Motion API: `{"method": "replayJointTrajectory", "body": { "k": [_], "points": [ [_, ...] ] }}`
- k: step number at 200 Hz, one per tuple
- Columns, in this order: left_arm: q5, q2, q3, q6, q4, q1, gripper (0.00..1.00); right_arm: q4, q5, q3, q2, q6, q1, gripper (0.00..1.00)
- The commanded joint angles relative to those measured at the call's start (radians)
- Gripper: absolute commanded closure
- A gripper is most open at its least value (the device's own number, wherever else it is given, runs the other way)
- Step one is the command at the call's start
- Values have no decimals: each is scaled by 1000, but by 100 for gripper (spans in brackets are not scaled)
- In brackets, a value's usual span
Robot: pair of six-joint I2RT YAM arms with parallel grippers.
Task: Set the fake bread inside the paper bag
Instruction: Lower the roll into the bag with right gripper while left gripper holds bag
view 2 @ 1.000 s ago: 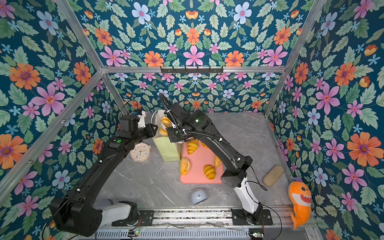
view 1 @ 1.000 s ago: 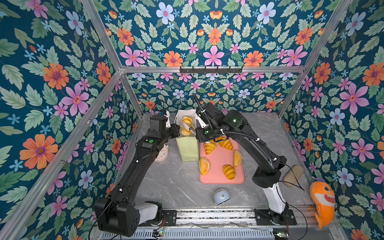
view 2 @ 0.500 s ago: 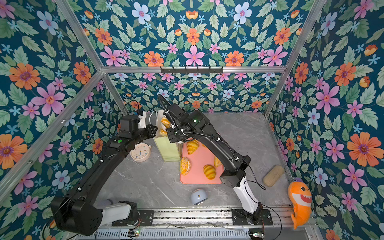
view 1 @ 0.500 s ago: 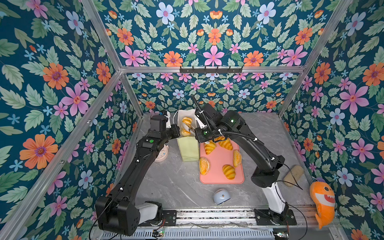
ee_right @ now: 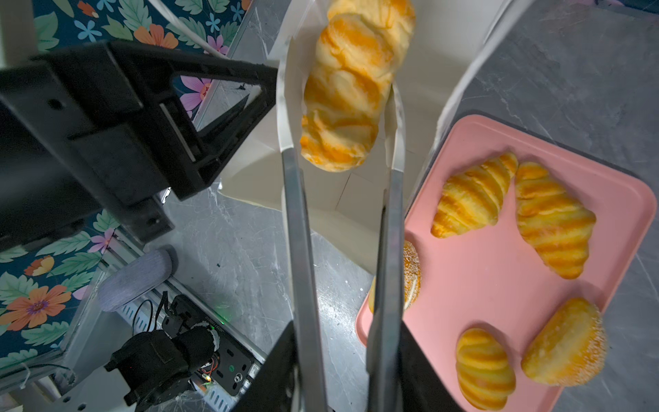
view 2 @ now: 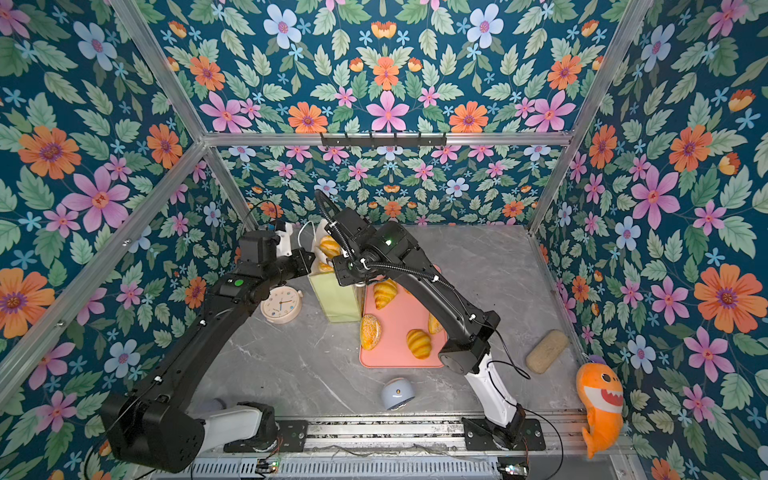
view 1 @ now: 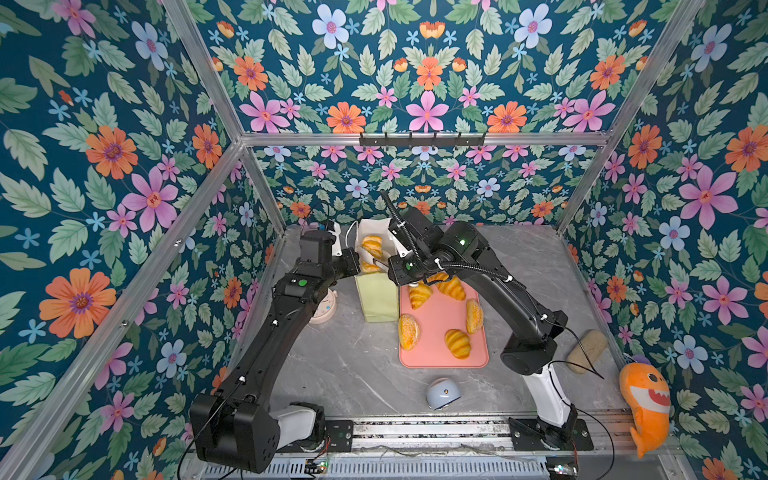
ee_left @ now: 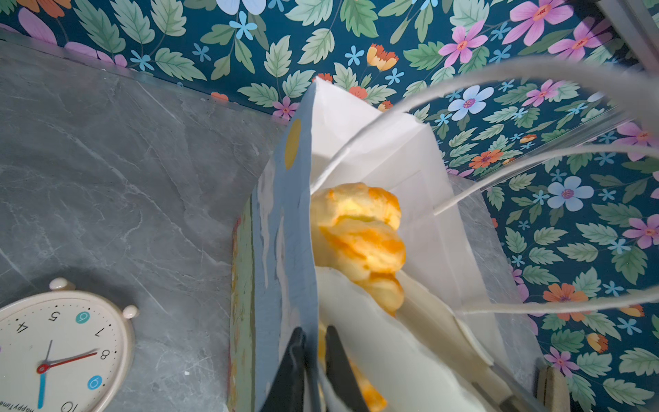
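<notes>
Wallpaper (view 1: pixel 424 83) thick with flowers lines the booth around a grey marble tabletop (view 1: pixel 353 365). On it I see the paper bag (view 1: pixel 376 299) standing upright just beside a pink tray (view 1: pixel 440 359) that carries five pieces of fake bread (view 1: pixel 457 343). My left gripper (ee_left: pixel 313 346) pinches the bag's printed wall. My right gripper (ee_right: pixel 340 107) holds tongs that straddle a sixth pastry (ee_right: pixel 346 89) in the bag's mouth; I cannot tell whether they press it. A clock (view 2: pixel 282 304) lies near the bag.
</notes>
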Motion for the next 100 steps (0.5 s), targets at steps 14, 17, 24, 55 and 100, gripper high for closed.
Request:
{"method": "replayJointTrajectory", "body": {
  "k": [14, 17, 24, 55, 100],
  "points": [
    [7, -6, 5, -1, 21, -1, 86, 26, -5, 8, -12, -1, 1, 59],
    [6, -6, 4, -2, 21, 0, 86, 25, -6, 8, -13, 0, 1, 59],
    [6, -6, 3, -1, 21, 0, 86, 26, -8, 8, -16, -1, 1, 58],
    [10, -6, 3, -1, 20, 0, 86, 26, -19, 9, -30, -1, 0, 56],
    [12, -9, 2, -1, 19, 0, 87, 34, -49, 10, -65, -1, 2, 57]
  ]
}}
